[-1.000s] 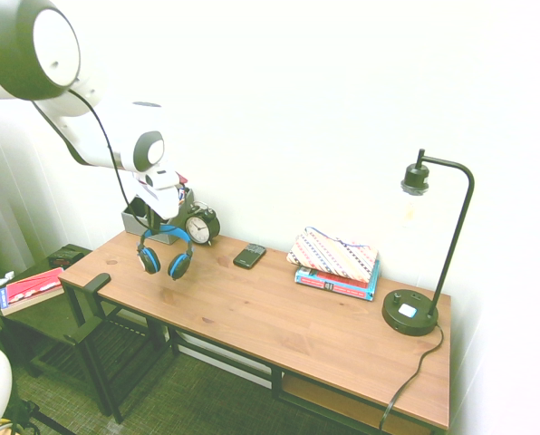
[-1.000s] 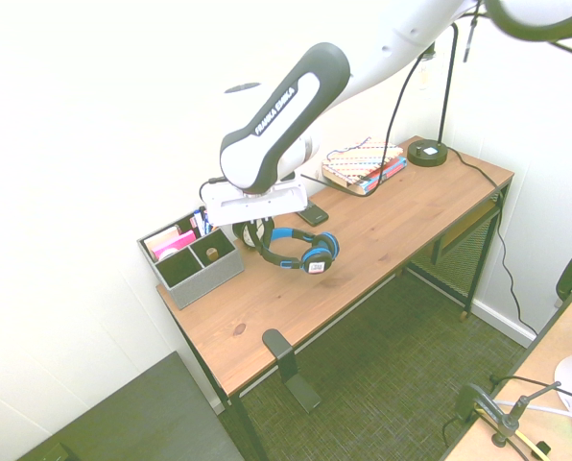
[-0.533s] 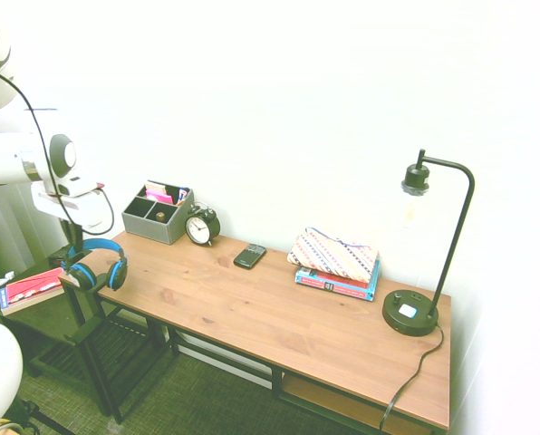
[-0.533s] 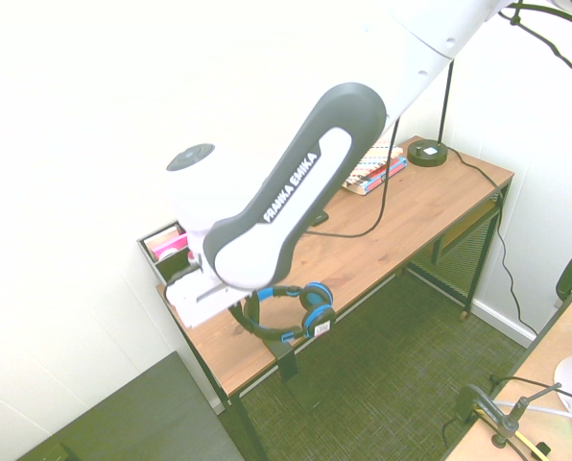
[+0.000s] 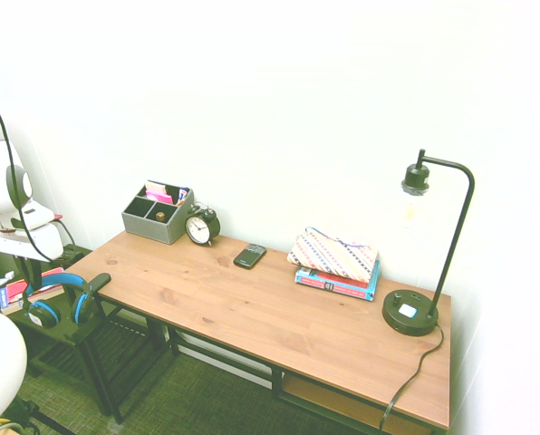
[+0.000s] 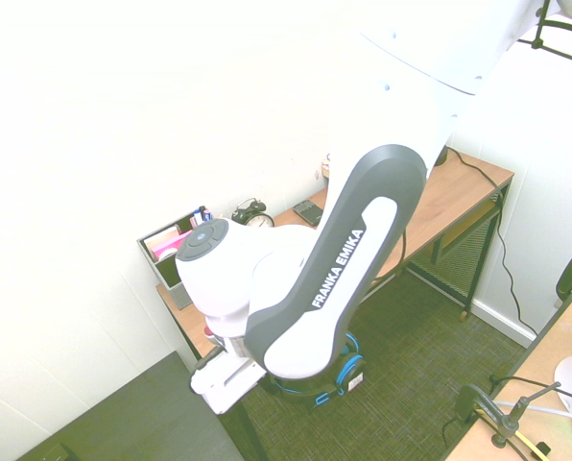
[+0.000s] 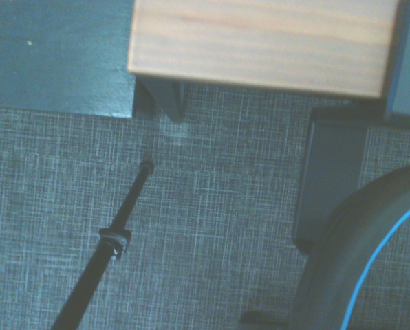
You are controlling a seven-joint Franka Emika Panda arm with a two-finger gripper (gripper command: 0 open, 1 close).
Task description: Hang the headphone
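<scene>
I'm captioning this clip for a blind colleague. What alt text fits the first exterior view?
Blue headphone hangs below the robot's gripper just past the end of a wooden desk, beside a black hook at the desk's edge. On the desk: a grey organizer, alarm clock, phone, books and black lamp.
</scene>
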